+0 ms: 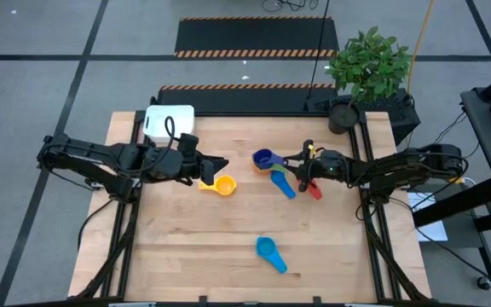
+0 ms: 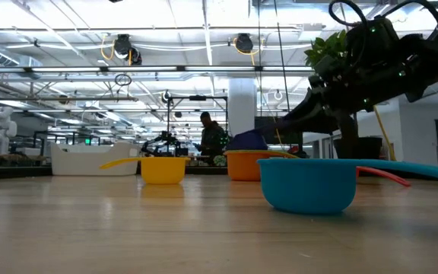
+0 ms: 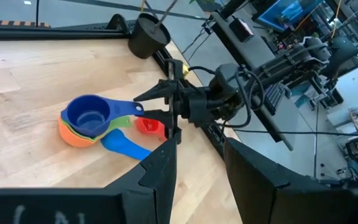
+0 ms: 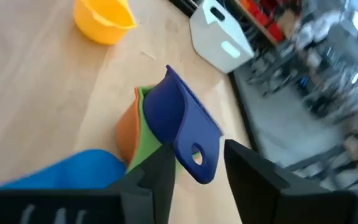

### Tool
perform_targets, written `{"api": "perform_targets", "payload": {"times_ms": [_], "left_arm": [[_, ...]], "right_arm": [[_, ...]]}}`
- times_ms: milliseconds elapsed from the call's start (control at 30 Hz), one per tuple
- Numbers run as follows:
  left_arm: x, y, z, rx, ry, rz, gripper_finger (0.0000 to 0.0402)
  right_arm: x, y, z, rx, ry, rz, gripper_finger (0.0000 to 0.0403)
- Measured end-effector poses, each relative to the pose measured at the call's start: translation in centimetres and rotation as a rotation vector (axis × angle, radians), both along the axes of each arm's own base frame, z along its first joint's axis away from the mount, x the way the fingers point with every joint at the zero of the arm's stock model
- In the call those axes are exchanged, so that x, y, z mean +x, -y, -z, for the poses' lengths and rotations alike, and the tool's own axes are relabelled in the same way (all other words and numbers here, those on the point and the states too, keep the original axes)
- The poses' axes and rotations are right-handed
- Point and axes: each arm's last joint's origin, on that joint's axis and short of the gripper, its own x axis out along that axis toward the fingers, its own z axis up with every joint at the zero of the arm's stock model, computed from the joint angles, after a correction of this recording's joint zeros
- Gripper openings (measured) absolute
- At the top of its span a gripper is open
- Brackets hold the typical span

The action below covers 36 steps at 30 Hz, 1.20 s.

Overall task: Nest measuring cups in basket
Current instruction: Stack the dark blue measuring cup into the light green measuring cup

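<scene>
A stack of cups, dark blue point(image 1: 263, 159) on green on orange point(image 3: 73, 134), sits at the table's far middle. My right gripper point(image 1: 295, 162) is open, level, its fingers either side of the dark blue cup's handle point(image 4: 197, 157). A light blue cup point(image 1: 281, 182) and a red cup point(image 1: 314, 189) lie under that arm. My left gripper point(image 1: 222, 165) is open and empty high above the yellow cup point(image 1: 222, 184), which rests on its base. Another light blue cup point(image 1: 270, 252) lies near the front. The white basket point(image 1: 169, 122) stands at the far left. My right gripper comes level from the table's right, its fingers along either side of the dark blue cup's handle near its free end point(image 4: 199, 163). A gap shows beside one finger point(image 4: 253, 171). I cannot tell whether the other finger touches the handle. The cup sits in the stack.
A potted plant point(image 1: 369, 64) stands at the table's far right corner. The two grippers face each other about a cup's stack apart. Bare wood point(image 1: 194, 247) lies around the light blue cup on the near half of the table. A person shows far off in the room in the low view point(image 2: 211, 137).
</scene>
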Motion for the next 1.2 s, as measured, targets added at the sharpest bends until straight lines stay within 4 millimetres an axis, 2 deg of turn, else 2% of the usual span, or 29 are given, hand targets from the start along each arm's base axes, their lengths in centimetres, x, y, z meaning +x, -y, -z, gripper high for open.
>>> {"api": "perform_targets", "payload": {"times_ms": [433, 600, 733, 867, 1000, 1100, 1200], "left_arm": [[0.0, 0.0, 0.0, 0.005, -0.001, 0.003, 0.0136], [0.0, 0.0, 0.0, 0.020, -0.007, 0.009, 0.0136], [0.0, 0.0, 0.0, 0.030, -0.010, 0.013, 0.0136], [0.0, -0.1, 0.0, 0.044, -0.015, 0.016, 0.0136], [0.3, -0.2, 0.3, 0.076, -0.040, 0.021, 0.0136], [0.4, -0.4, 0.6, 0.083, -0.065, 0.015, 0.0136], [0.7, -0.6, 0.8, 0.079, -0.069, 0.002, 0.0136]], "right_arm": [[-1.0, -0.2, 0.4, 0.531, 0.078, 0.210, 0.0183], [-1.6, -0.7, -0.8, 0.756, 0.150, 0.201, 0.0187], [-1.7, -0.9, -2.9, 0.944, 0.179, 0.236, 0.0187], [-1.3, -0.8, -6.0, 0.944, 0.004, 0.316, 0.0188], [-0.4, -0.3, -8.3, 0.869, -0.142, 0.289, 0.0194], [0.5, 0.2, -8.2, 0.853, -0.221, 0.241, 0.0218], [1.3, 0.6, -7.2, 0.814, -0.271, 0.223, 0.0254]]}}
